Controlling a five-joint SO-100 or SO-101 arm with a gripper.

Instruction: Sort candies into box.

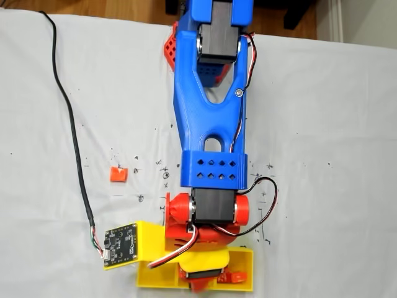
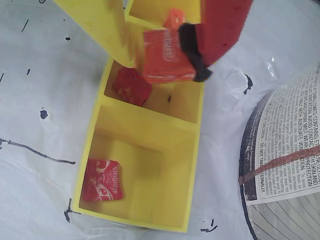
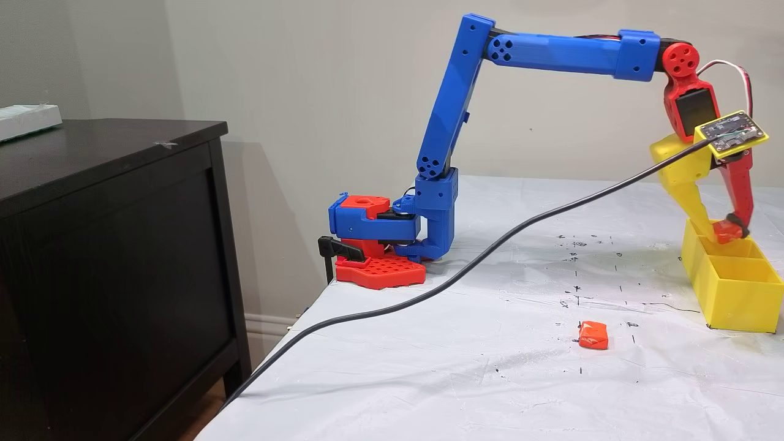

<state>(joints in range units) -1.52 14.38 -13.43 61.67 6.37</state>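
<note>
Nearest the wrist camera, at the bottom of the frame, we see the closest compartment of the box (image 2: 192,165), a long yellow tray running up the picture. One candy (image 2: 102,180) lies flat in that compartment's lower left corner. In the middle compartment a second candy (image 2: 131,86) sits against the left wall, partly in shadow. Above it, near the top centre, the gripper (image 2: 167,57) is clamped on a third candy (image 2: 167,56) — a yellow finger presses it from the left and a red finger with a black pad from the right. The held candy hangs over the middle compartment, near the divider to the far one, clear of the tray floor. Behind it, at the top edge, we glimpse an orange scrap that may be another sweet; we cannot tell. At the right edge stands a round container (image 2: 285,160) with printed text, beside the tray and apart from it.

In a fixed view from the side, the gripper (image 3: 726,231) holds its candy (image 3: 724,231) just at the rim of the box (image 3: 732,294) at the right of the frame. A loose candy (image 3: 593,335) lies on the white table cover (image 3: 429,367), well to the left of the tray — also seen in a fixed view from above (image 1: 118,174), left of the blue arm (image 1: 211,118).
</note>
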